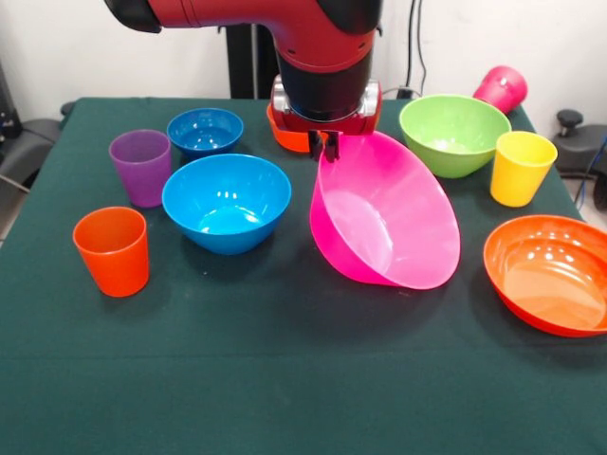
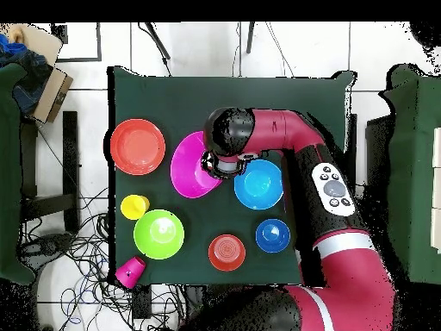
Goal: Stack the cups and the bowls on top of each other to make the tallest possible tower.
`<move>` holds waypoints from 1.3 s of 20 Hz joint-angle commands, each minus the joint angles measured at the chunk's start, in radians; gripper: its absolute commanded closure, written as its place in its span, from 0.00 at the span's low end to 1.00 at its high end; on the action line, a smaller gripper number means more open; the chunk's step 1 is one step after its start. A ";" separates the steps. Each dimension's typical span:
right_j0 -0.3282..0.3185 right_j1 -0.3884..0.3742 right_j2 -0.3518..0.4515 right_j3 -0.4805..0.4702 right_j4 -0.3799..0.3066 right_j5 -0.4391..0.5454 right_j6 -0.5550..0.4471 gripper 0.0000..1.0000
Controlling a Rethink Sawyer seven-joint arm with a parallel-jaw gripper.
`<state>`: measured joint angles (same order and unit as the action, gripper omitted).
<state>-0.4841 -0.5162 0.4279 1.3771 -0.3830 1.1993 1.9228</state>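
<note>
My gripper (image 1: 323,145) is shut on the far rim of the very large pink bowl (image 1: 384,213), which hangs tilted with its opening facing the camera and its lower edge on or near the cloth. It also shows in the overhead view (image 2: 191,165). Left of it stand the medium blue bowl (image 1: 226,201), small blue bowl (image 1: 205,131), purple cup (image 1: 140,166) and orange cup (image 1: 112,250). The small orange bowl (image 1: 285,128) is partly hidden behind the gripper. To the right are the lime green bowl (image 1: 453,133), yellow cup (image 1: 522,167) and large orange bowl (image 1: 548,273).
The magenta cup (image 1: 501,88) lies on its side at the table's far right corner, also seen in the overhead view (image 2: 131,271) at the cloth's corner. The green cloth table (image 1: 285,379) has open room along its near edge. Cables lie on the floor beside the table.
</note>
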 commanded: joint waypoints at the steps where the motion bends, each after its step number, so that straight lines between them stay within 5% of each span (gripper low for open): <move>1: 0.035 0.047 0.029 -0.069 -0.043 0.132 -0.169 1.00; 26: 0.045 0.079 0.046 -0.145 -0.052 0.222 -0.194 1.00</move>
<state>-0.4739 -0.4875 0.4320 1.2817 -0.3834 1.3445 1.9228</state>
